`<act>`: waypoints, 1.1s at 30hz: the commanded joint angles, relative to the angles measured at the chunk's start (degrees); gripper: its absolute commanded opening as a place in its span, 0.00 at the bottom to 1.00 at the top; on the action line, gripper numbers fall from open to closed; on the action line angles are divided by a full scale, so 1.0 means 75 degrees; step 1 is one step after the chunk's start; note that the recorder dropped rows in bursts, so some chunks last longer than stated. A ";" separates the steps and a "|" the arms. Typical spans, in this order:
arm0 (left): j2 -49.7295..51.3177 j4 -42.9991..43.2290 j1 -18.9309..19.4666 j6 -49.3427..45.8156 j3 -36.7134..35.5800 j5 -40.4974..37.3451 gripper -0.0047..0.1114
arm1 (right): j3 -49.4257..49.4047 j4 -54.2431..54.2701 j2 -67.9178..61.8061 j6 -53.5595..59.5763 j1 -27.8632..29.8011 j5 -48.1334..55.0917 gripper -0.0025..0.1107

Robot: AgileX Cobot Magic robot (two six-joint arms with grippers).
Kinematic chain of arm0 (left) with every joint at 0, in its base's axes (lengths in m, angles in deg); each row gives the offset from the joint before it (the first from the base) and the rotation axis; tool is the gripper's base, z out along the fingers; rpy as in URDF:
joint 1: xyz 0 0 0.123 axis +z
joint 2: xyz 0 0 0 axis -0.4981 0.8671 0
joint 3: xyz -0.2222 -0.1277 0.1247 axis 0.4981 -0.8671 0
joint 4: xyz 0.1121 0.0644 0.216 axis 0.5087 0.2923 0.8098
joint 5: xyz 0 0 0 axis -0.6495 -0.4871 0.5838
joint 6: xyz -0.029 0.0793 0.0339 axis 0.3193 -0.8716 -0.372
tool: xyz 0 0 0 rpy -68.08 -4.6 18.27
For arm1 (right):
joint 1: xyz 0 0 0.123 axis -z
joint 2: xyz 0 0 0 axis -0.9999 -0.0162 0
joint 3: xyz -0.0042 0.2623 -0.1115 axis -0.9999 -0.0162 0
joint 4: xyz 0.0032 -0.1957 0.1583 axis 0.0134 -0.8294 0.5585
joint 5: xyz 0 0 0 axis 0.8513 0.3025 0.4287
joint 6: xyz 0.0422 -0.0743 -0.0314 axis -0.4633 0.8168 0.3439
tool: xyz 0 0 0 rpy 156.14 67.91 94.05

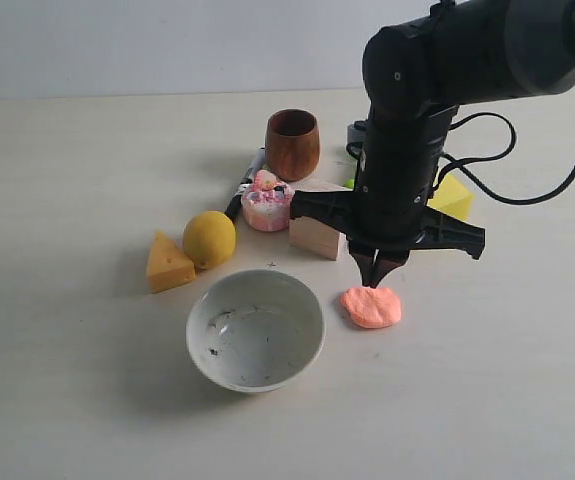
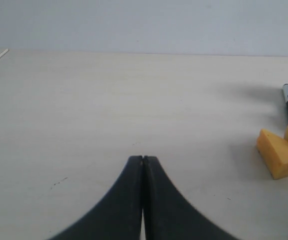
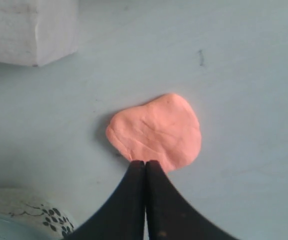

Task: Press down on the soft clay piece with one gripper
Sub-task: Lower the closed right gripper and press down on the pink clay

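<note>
The soft clay piece [image 1: 372,306] lies flat on the table, a salmon-orange blob to the right of the white bowl. In the right wrist view the soft clay piece [image 3: 156,132] shows faint creases. My right gripper [image 1: 378,281] points straight down, shut, its tips at the clay's rear edge; whether they touch it I cannot tell. The right gripper [image 3: 145,162] holds nothing between its black fingers. My left gripper [image 2: 142,158] is shut and empty over bare table, out of the exterior view.
A white bowl [image 1: 255,328] stands left of the clay. Behind are a wooden block [image 1: 314,235], pink-white cupcake toy [image 1: 266,203], lemon [image 1: 209,239], cheese wedge [image 1: 167,263], brown cup [image 1: 292,143], black marker [image 1: 245,183] and a yellow block [image 1: 452,196].
</note>
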 commanded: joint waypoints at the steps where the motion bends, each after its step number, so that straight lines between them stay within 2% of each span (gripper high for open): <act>1: -0.0052 -0.0058 -0.0074 -0.0009 -0.0022 0.0055 0.04 | 0.0069 -0.0221 -0.0006 -0.0261 -0.0035 0.0072 0.03; 33: -0.0052 -0.0058 -0.0167 -0.0009 -0.0022 0.0055 0.04 | 0.0069 -0.0048 -0.0807 -0.0422 -0.0020 -0.0022 0.03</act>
